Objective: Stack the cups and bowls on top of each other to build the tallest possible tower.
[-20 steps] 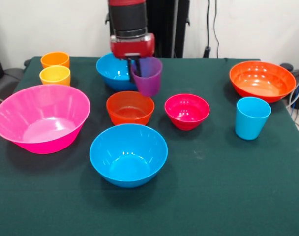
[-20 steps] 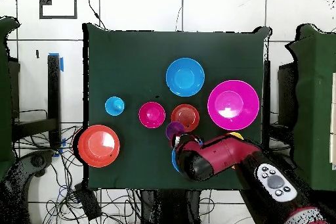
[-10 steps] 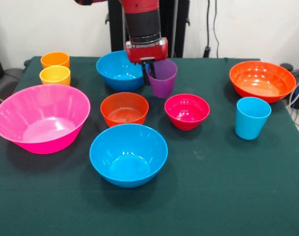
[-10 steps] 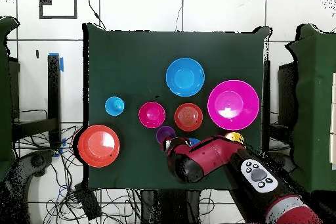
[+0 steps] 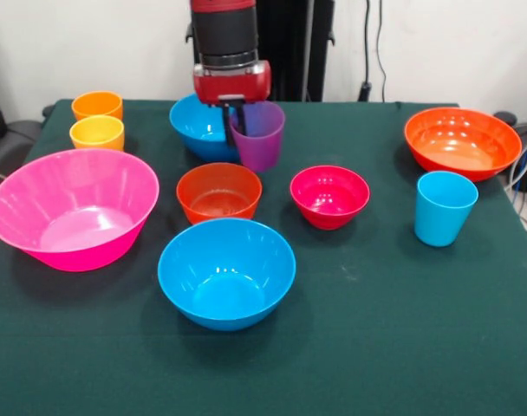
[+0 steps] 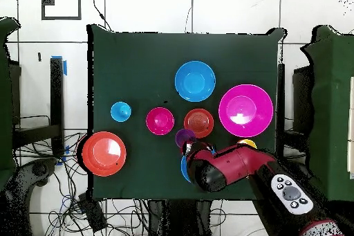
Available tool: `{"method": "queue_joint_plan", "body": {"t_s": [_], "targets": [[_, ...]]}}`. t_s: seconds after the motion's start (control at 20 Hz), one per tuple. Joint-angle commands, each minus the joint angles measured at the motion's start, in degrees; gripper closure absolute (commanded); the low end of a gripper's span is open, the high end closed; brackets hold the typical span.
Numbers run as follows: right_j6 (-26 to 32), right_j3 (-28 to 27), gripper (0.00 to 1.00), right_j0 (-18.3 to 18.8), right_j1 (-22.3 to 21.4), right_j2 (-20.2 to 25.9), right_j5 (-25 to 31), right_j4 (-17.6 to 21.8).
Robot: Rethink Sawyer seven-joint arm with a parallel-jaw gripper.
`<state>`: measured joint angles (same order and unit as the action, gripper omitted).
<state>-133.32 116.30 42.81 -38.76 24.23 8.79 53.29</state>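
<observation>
1 red and black arm (image 5: 224, 39) comes straight down, wrist vertical, its gripper (image 5: 233, 117) closed on the left rim of the purple cup (image 5: 258, 135). That cup seems lifted off the table (image 5: 376, 329), upright, just in front of the far blue bowl (image 5: 198, 126), behind the small orange bowl (image 5: 218, 191).

You are looking at a robotics lab. A red and black arm (image 5: 224, 39) is reaching over a table draped in dark green cloth (image 5: 376, 329), standing against a bare white wall (image 5: 454, 43) with cables (image 5: 367, 43) hanging down it. From above, loose wires (image 6: 117, 212) are sprawling across a pale tiled floor (image 6: 138, 8) around the table.
</observation>
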Motion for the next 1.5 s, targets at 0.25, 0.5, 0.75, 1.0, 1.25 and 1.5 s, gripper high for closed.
{"method": "queue_joint_plan", "body": {"t_s": [0.25,0.5,0.75,1.0,1.25,1.5], "targets": [[11.6,1.5,1.00,2.0,-9.9,9.1,12.9,-6.3],[9.6,1.9,1.00,1.8,-9.4,9.5,12.3,-5.7],[4.3,-0.4,1.00,-1.2,-5.3,5.4,7.3,-0.7],[1.5,-3.1,1.00,-3.9,-2.1,2.7,4.4,1.6],[-1.5,-7.0,1.00,-7.3,1.7,-1.0,0.8,3.6],[0.3,-8.2,1.00,-7.2,1.8,-1.3,0.9,2.9]]}}
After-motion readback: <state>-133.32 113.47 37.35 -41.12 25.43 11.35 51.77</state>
